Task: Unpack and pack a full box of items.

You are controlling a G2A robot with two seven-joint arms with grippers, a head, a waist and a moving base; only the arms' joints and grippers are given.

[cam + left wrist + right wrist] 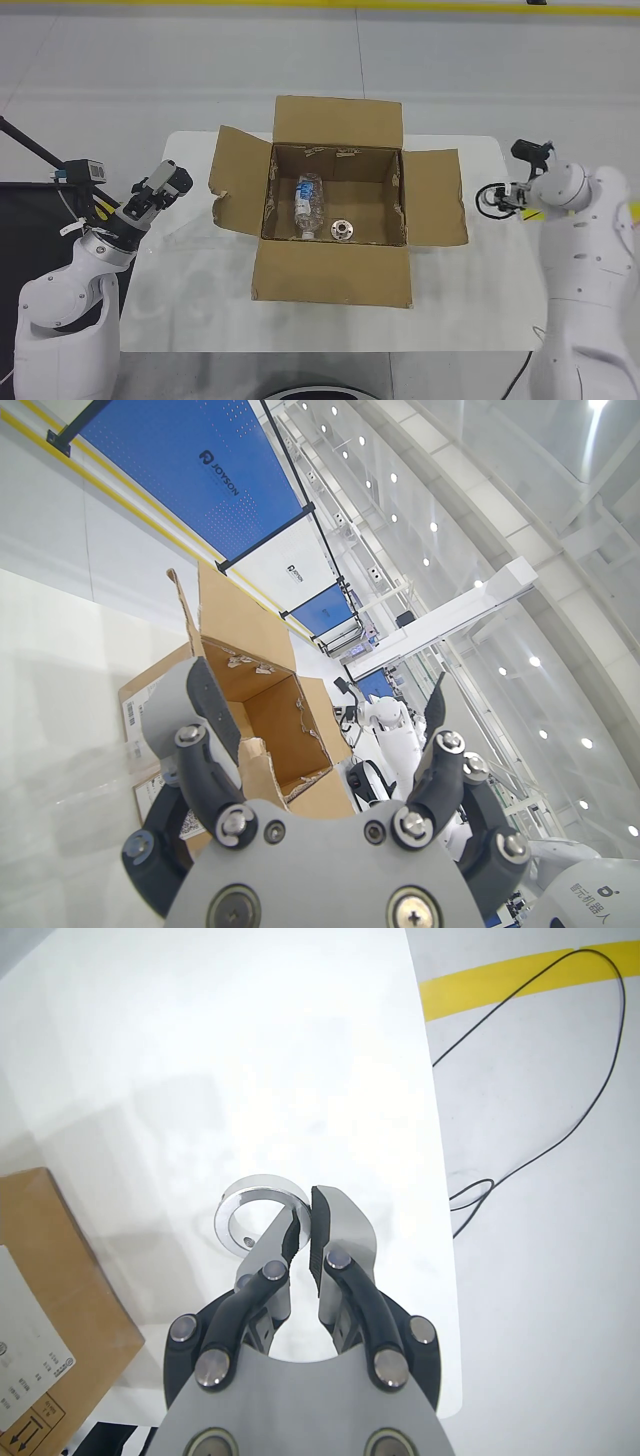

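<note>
Brown corrugated cardboard makes up the box [335, 215], which stands in the middle of the white table [200, 300] with all four flaps folded outward and its torn, ragged top edges showing. Two things lie on its floor. One is a clear plastic bottle [308, 205], crinkled and on its side, with its long axis running from the far wall toward the near wall at a slight slant; which end carries the cap is hard to tell. The other is a small round metal part [342, 229] with a hole in its centre, lying flat just beside the bottle's near end. The right gripper [304, 1215] is out past the box's right-hand flap, near the table's right edge. It is clamped on the rim of a shiny metal ring [260, 1215], with one ribbed black pad inside the ring and the other outside. The ring is smooth and thick-walled, with a small screw hole in its inner face, and its opening is turned partly toward the wrist camera; I cannot tell whether it touches the tabletop. The left gripper [320, 677] hangs off the box's left side, pointed toward the left flap, its fingers spread wide apart with nothing between them.
</note>
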